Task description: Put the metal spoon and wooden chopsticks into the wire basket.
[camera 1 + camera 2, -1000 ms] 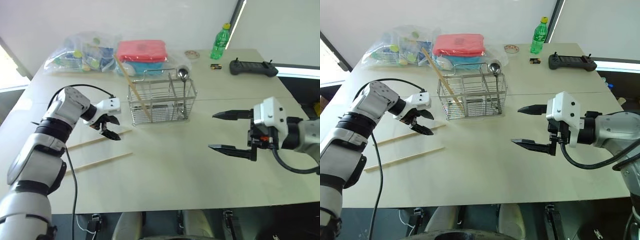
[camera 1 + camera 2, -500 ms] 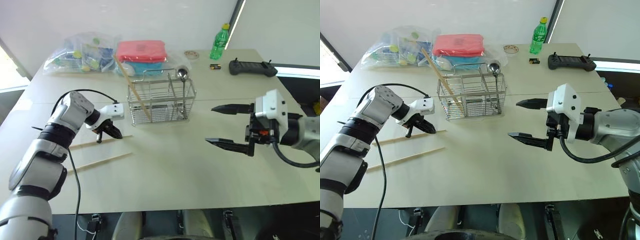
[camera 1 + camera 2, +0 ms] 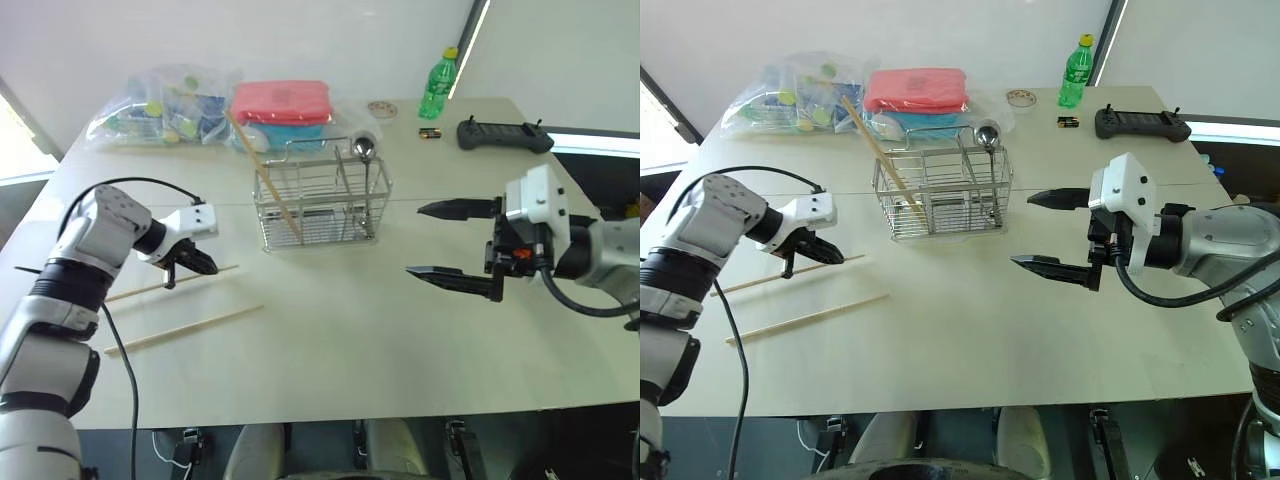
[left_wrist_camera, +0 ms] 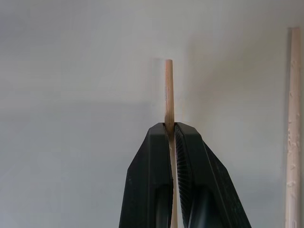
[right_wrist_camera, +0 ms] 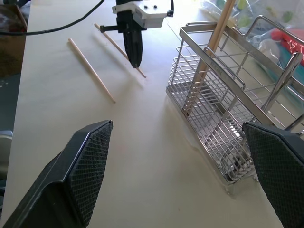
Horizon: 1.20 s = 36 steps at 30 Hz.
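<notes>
Clamped in the left gripper (image 3: 195,264), near its right end: one of the wooden chopsticks (image 3: 135,291), on the table (image 3: 330,340) left of the wire basket (image 3: 322,205). A second (image 3: 183,329) flat on the near side, untouched; a third (image 3: 262,176) leaning inside the basket's left end. Upright in the right compartment: the metal spoon (image 3: 366,152). Over the right side, well apart from the basket: the right gripper (image 3: 448,241), fingers spread wide and empty.

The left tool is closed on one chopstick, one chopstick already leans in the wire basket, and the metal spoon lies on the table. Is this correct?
Not quite: the metal spoon already stands in the wire basket, as the left eye view shows. The rest holds: the left tool pinches a chopstick, and another chopstick leans in the basket.
</notes>
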### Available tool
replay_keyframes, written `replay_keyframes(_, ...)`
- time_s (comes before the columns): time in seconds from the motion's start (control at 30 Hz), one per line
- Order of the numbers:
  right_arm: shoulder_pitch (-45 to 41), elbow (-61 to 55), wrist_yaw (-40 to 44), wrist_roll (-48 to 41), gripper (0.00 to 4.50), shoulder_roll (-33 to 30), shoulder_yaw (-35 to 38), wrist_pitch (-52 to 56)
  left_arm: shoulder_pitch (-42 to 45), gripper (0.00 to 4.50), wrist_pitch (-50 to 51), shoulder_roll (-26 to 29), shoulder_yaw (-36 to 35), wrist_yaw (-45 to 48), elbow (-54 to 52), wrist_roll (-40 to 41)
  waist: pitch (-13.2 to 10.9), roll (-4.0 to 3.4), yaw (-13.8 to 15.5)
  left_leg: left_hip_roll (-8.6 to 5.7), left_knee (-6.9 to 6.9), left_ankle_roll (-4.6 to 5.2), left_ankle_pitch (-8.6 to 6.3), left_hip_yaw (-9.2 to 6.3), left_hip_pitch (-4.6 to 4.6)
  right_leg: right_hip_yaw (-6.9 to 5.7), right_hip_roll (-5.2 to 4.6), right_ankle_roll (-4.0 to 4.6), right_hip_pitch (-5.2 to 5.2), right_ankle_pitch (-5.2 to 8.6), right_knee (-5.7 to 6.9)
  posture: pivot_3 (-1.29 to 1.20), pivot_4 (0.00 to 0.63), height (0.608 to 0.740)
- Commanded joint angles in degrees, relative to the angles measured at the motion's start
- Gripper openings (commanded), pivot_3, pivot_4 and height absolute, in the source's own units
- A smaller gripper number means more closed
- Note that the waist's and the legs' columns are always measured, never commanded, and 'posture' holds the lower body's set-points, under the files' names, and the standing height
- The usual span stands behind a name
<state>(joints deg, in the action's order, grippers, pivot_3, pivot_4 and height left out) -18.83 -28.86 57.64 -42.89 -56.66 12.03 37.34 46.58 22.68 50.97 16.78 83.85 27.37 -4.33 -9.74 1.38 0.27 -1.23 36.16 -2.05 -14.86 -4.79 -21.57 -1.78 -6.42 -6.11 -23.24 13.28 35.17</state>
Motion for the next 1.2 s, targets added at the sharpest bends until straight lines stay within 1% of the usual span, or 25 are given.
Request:
replay_keyframes(0.03, -0.91, -0.16, 0.29, -0.58, 4.50, -0.05, 0.73, -0.19, 0.47, 0.05, 4.64, 1.59, -12.96, -4.98, -4.01, 8.02, 0.00, 0.00, -0.02, 0.01, 0.00, 0.00, 0.00, 0.00, 0.00, 0.00, 0.00, 0.00, 0.00, 0.00, 0.00, 0.00, 0.150, 0.692)
replay_keyframes(0.07, -0.83, -0.11, 0.36, -0.58, 4.50, -0.06, 0.75, -0.26, 0.55, 0.05, 6.27, 1.21, -15.83, -6.35, -5.02, 10.21, -0.01, 0.03, 0.04, 0.02, -0.01, 0.00, 0.00, 0.00, 0.00, 0.00, -0.01, -0.01, 0.00, 0.00, 0.00, 0.00, 0.150, 0.692)
replay_keyframes(0.13, -0.61, 0.21, 0.60, -0.51, 4.50, -0.08, 0.84, -0.46, 3.76, 0.05, 13.00, -2.27, -26.06, -14.25, -7.28, 17.29, -0.01, 0.04, 0.33, 0.02, 0.02, 0.00, 0.00, -0.04, 0.00, -0.04, -0.01, -0.01, 0.02, 0.00, 0.00, 0.00, 0.150, 0.692)
replay_keyframes(0.2, -0.57, 0.59, 0.67, -0.50, 4.50, -0.05, 0.89, -0.47, 6.65, 0.05, 19.80, -5.78, -34.94, -22.15, -9.75, 23.40, -0.07, 0.25, 0.53, 0.02, 0.09, 0.00, 0.00, -0.13, -0.03, -0.11, -0.02, -0.06, 0.07, 0.02, 0.02, 0.00, 0.150, 0.692)
replay_keyframes(0.23, -0.53, 0.69, 0.71, -0.50, 4.50, -0.06, 0.93, -0.50, 7.09, 0.05, 22.00, -6.74, -37.18, -24.49, -10.95, 25.16, -0.06, 0.27, 0.33, 0.02, 0.12, -0.01, 0.01, -0.19, -0.02, -0.16, -0.02, -0.31, 0.13, 0.11, 0.00, 0.00, 0.150, 0.692)
replay_keyframes(0.27, -0.55, 0.79, 0.74, -0.57, 4.50, -0.05, 1.00, -0.47, 7.71, 0.05, 23.42, -8.30, -40.37, -27.69, -12.54, 27.42, -0.05, 0.26, 0.26, 0.00, 0.11, -0.01, 0.01, -0.14, 0.06, -0.14, -0.03, -0.37, 0.20, 0.08, -0.01, 0.00, 0.150, 0.692)
replay_keyframes(0.37, -0.68, 0.97, 0.74, -0.74, 4.50, 0.01, 0.96, -0.27, 13.22, 0.05, 28.56, -15.14, -50.09, -39.99, -18.83, 36.42, -0.06, 0.28, 0.03, -0.03, 0.07, -0.02, 0.01, -0.08, 0.14, -0.09, -0.10, -0.43, 0.23, 0.08, 0.00, 0.00, 0.150, 0.692)
replay_keyframes(0.43, -0.74, 1.12, 0.85, -0.78, 4.50, -0.03, 0.93, -0.26, 15.67, 0.05, 30.08, -18.37, -52.01, -44.92, -22.10, 40.09, -0.07, 0.31, 0.08, -0.04, 0.09, -0.05, 0.02, -0.09, 0.14, -0.10, -0.09, -0.34, 0.23, -0.02, 0.02, 0.00, 0.150, 0.692)
replay_keyframes(0.57, -1.50, 1.73, 1.13, -1.03, 4.50, -0.16, 0.81, -0.06, 19.43, 0.05, 27.18, -23.58, -49.94, -51.20, -24.11, 42.71, -0.06, 0.29, 0.19, -0.09, 0.08, -0.12, 0.05, -0.07, 0.17, -0.09, -0.09, -0.26, 0.27, -0.09, 0.00, 0.00, 0.150, 0.692)
replay_keyframes(0.73, -1.67, 1.72, 0.63, -1.46, 4.50, 0.04, 1.19, 0.43, 20.65, 0.05, 22.63, -27.05, -44.63, -51.56, -23.58, 43.25, -0.06, 0.29, 0.29, -0.11, 0.08, -0.19, 0.09, -0.05, 0.20, -0.08, -0.08, -0.25, 0.30, -0.10, -0.01, 0.00, 0.150, 0.692)
replay_keyframes(0.83, -1.07, 1.20, 0.07, -2.18, 4.50, 0.02, 2.32, 0.99, 17.52, 0.05, 20.05, -28.34, -40.31, -50.94, -23.82, 41.45, -0.05, 0.26, 0.33, -0.11, 0.08, -0.20, 0.09, -0.05, 0.18, -0.08, -0.08, -0.25, 0.30, -0.10, -0.04, 0.00, 0.150, 0.692)
replay_keyframes(0.93, -0.44, 0.58, -0.96, -2.93, 4.50, 0.27, 3.40, 1.58, 11.59, 0.05, 17.55, -29.29, -35.97, -49.23, -24.15, 39.99, -0.02, 0.22, 0.28, -0.13, 0.06, -0.20, 0.09, -0.03, 0.19, -0.04, -0.08, -0.24, 0.31, -0.10, -0.05, 0.00, 0.150, 0.692)
replay_keyframes(1.07, 1.10, -0.48, -2.02, -3.60, 4.50, 0.49, 4.56, 1.86, 6.58, 0.05, 15.32, -30.60, -33.28, -49.43, -23.53, 39.09, -0.06, 0.30, 0.37, -0.12, 0.09, -0.19, 0.09, -0.03, 0.17, -0.03, -0.07, -0.22, 0.30, -0.11, -0.04, 0.00, 0.150, 0.692)
replay_keyframes(1.2, 2.12, -1.06, -2.32, -4.05, 4.50, 0.42, 5.41, 1.95, 4.67, 0.05, 13.97, -30.50, -31.22, -49.07, -24.04, 38.52, -0.04, 0.29, 0.46, -0.14, 0.08, -0.19, 0.09, -0.03, 0.16, -0.03, -0.09, -0.22, 0.31, -0.11, -0.08, 0.00, 0.150, 0.692)
